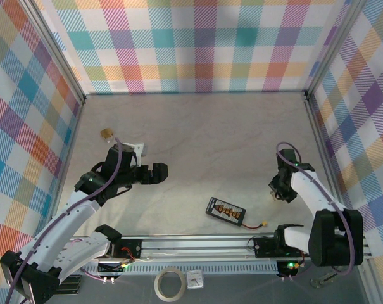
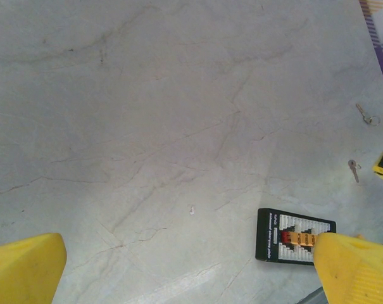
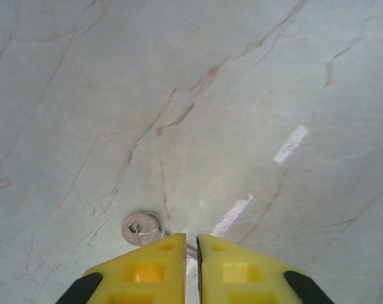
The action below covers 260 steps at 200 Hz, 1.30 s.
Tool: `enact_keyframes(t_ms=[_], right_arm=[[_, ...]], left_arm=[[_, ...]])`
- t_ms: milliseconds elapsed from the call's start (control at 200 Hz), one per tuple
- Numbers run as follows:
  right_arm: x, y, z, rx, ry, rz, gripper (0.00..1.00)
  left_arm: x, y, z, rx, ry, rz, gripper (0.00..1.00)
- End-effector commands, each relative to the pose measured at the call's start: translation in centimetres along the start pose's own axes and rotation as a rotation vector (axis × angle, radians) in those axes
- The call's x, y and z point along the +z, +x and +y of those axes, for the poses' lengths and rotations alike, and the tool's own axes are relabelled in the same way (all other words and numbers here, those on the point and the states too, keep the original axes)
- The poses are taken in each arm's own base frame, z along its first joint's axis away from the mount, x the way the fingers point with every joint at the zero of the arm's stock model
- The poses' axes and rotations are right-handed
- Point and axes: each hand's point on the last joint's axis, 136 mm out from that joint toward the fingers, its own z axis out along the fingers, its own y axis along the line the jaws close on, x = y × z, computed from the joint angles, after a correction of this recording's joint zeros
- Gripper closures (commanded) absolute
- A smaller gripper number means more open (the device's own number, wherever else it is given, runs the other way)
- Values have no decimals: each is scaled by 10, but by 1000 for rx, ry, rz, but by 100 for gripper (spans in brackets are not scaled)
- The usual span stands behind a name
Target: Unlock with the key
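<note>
Since the key lies flat on the table at right, the right gripper is clamped shut low on its shank, bow poking out, while the left gripper hangs wide open, empty, well away from the likely padlock, probably to steady it later.

silver round-headed key, flat on table, blade in right tool

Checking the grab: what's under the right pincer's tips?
The key shows its round head beside the right pincer; its blade runs in between the shut tips, and the rest is covered.
</note>
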Motion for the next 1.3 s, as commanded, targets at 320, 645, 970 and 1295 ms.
enact_keyframes(t_ms=[320,645,970,1295], right_arm=[[22,15,-9,48,50,94,100],[26,35,7,22,51,127,100],[11,47,22,-1,2,117,100],[16,28,52,-81,15,96,100]], left_arm=[[4,7,-4,14,20,40,0],[6,7,-4,14,21,45,0],[6,8,-3,11,21,38,0],[12,9,-2,10,15,64,0]])
